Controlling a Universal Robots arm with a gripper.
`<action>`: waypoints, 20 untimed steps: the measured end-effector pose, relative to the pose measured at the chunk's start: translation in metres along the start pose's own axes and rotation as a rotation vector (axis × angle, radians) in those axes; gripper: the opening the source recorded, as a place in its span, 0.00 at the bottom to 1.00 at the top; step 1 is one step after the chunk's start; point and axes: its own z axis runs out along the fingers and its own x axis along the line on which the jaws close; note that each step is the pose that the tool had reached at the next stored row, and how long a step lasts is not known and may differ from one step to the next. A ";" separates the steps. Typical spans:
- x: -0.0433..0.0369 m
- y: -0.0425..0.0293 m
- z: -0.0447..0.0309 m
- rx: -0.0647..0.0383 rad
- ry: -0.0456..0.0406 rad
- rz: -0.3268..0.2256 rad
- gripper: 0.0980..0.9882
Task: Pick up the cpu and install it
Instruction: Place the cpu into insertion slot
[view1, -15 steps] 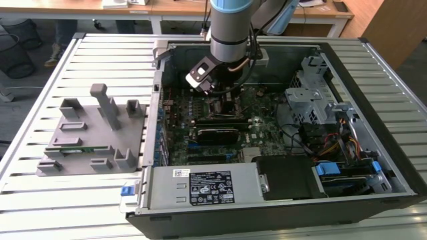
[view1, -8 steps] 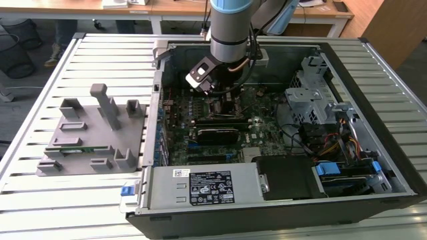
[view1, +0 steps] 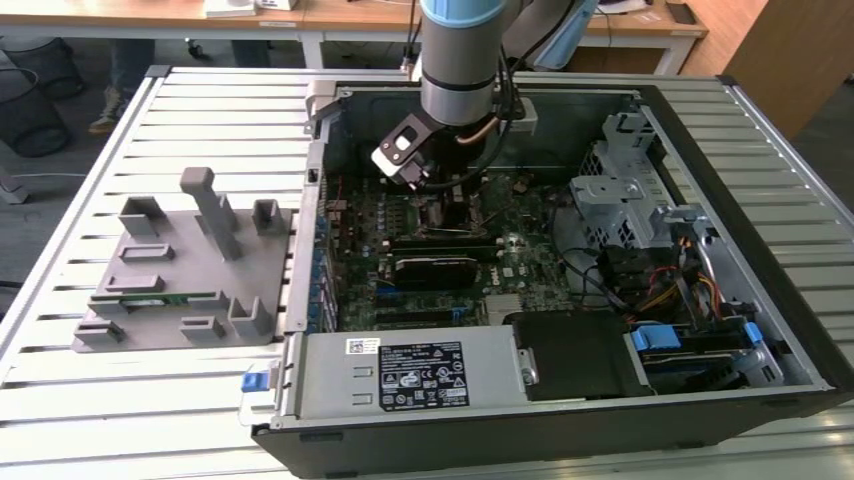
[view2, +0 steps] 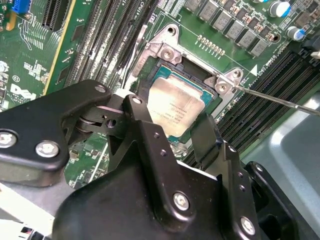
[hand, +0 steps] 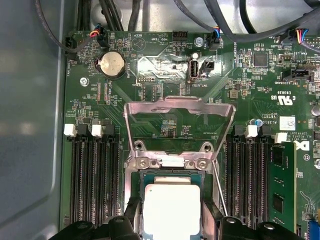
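Partly hidden, the cpu (view2: 176, 106) lies in its socket (view2: 194, 70).

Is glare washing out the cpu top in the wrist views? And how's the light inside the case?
First wrist view: the cpu top glares nearly white, with its surface detail lost. Second wrist view: only a soft sheen on the cpu, grey tone readable. Exterior view: the case interior sits darker than the bright slatted table.

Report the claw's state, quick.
Claw: set around the cpu; whether it is clamped or open cannot be told.
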 end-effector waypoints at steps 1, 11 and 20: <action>0.0000 0.0000 -0.0001 0.000 -0.0002 0.000 0.57; 0.0001 0.0005 -0.0150 0.002 -0.0002 0.000 0.48; 0.0002 0.0012 -0.0295 0.008 -0.0002 0.000 0.08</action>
